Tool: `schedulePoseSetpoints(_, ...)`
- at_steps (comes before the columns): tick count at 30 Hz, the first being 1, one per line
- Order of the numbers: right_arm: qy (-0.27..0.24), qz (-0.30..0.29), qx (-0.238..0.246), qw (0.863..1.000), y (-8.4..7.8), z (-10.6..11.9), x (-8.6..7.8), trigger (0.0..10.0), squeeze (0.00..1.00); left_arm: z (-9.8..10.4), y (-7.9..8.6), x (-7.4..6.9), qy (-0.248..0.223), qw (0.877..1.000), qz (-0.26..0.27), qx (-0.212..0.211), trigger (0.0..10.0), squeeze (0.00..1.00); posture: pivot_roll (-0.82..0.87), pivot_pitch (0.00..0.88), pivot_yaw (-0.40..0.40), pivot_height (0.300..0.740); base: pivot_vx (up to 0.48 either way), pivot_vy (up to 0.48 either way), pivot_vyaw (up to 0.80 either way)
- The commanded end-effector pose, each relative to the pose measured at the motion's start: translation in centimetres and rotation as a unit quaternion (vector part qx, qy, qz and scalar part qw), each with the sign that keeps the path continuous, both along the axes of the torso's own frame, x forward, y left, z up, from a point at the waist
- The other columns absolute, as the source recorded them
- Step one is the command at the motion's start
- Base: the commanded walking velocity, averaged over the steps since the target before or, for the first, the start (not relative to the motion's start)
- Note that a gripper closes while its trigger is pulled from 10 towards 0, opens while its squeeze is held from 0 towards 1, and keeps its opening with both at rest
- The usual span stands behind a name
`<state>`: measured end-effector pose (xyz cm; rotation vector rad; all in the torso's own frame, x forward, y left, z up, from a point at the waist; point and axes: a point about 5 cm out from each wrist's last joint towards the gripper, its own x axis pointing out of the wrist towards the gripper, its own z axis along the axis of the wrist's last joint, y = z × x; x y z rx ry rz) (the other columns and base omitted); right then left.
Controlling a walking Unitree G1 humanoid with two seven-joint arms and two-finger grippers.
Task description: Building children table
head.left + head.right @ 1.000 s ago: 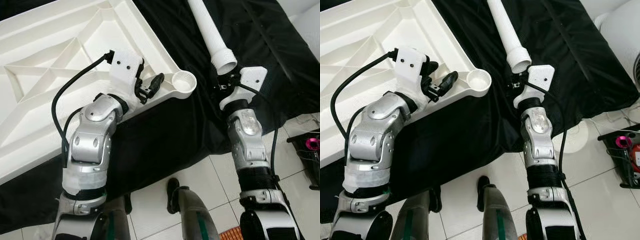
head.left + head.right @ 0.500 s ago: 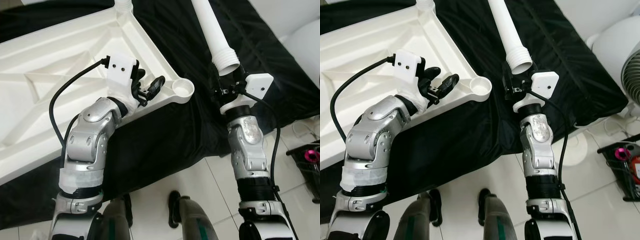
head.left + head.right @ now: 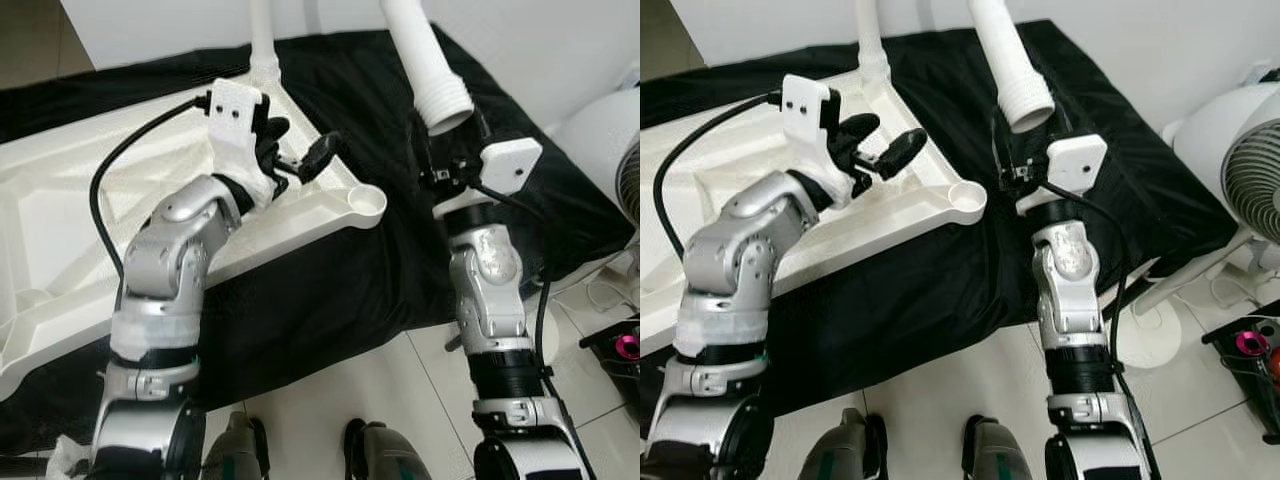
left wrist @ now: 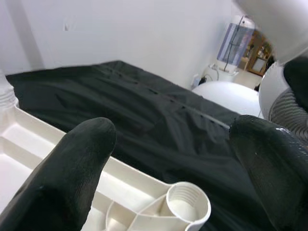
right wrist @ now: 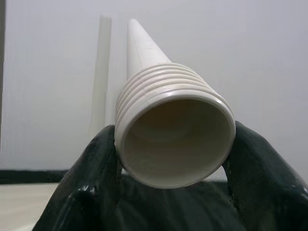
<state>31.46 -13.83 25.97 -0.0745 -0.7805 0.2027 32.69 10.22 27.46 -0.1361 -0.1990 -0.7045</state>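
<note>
The white table top [image 3: 60, 200] lies upside down on a black cloth [image 3: 330, 280], its threaded corner socket [image 3: 366, 201] nearest the middle. One white leg [image 3: 262, 40] stands upright in the far corner. My left gripper [image 3: 300, 142] hovers open well above the rim behind the socket; in the left wrist view its fingers [image 4: 72, 168] frame the socket [image 4: 185, 207]. My right gripper [image 3: 450, 128] is shut on a second white leg [image 3: 425, 55] just at its threaded end [image 5: 175, 139], holding it tilted, off the cloth, to the right of the socket.
A white standing fan [image 3: 1240, 170] is close on the right, beside the cloth's edge. A dark stand with a pink object [image 3: 1250, 345] sits on the tiled floor at far right. A white wall runs behind the cloth.
The view has tilted up. My left gripper has risen off the table rim, its fingers spread wider. My right gripper has lifted the leg's threaded end up off the cloth.
</note>
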Motion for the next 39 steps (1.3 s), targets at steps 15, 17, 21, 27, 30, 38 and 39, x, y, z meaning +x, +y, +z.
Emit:
schedulePoseSetpoints(15, -0.140, 0.070, -0.035, 0.987, 3.5, 5.3, -2.7, 10.0, 0.00, 1.8, -0.4, -0.7, -0.008, 0.990, -0.142, -0.018, 10.0, 0.00, -0.07, 0.061, 0.059, 0.740, 0.000, 0.000, 0.00)
schedulePoseSetpoints(17, -0.139, 0.077, -0.041, 0.986, 3.8, 5.2, -2.8, 10.0, 0.00, 2.1, -0.4, -0.8, -0.007, 0.989, -0.147, -0.030, 10.0, 0.00, -0.07, 0.061, 0.061, 0.740, 0.000, 0.000, 0.00)
schedulePoseSetpoints(21, -0.121, 0.092, -0.047, 0.987, 4.3, 4.3, -2.8, 10.0, 0.00, 2.8, -0.1, -0.8, -0.001, 0.985, -0.160, -0.065, 10.0, 0.00, -0.07, 0.061, 0.058, 0.740, 0.000, 0.000, 0.00)
schedulePoseSetpoints(27, -0.081, 0.101, -0.041, 0.991, 4.3, 2.7, -2.7, 10.0, 0.00, 3.2, 1.0, -0.9, 0.010, 0.974, -0.199, -0.109, 10.0, 0.00, -0.07, 0.056, 0.057, 0.740, 0.000, 0.000, 0.00)
schedulePoseSetpoints(30, -0.067, 0.106, -0.046, 0.991, 4.2, 2.1, -2.8, 10.0, 0.00, 3.3, 1.3, -0.9, 0.020, 0.968, -0.216, -0.124, 10.0, 0.50, -0.07, 0.054, 0.057, 0.740, 0.000, 0.000, 0.00)
schedulePoseSetpoints(38, -0.034, 0.121, -0.061, 0.990, 4.3, 0.7, -3.1, 10.0, 0.00, 3.4, 0.8, -0.7, 0.045, 0.961, -0.232, -0.141, 10.0, 0.00, -0.08, 0.044, 0.049, 0.740, 0.000, 0.000, 0.00)
schedulePoseSetpoints(39, -0.029, 0.124, -0.061, 0.990, 4.4, 0.5, -3.2, 10.0, 0.00, 3.3, 0.6, -0.8, 0.052, 0.958, -0.240, -0.146, 10.0, 0.00, -0.08, 0.042, 0.051, 0.740, 0.000, 0.000, 0.00)
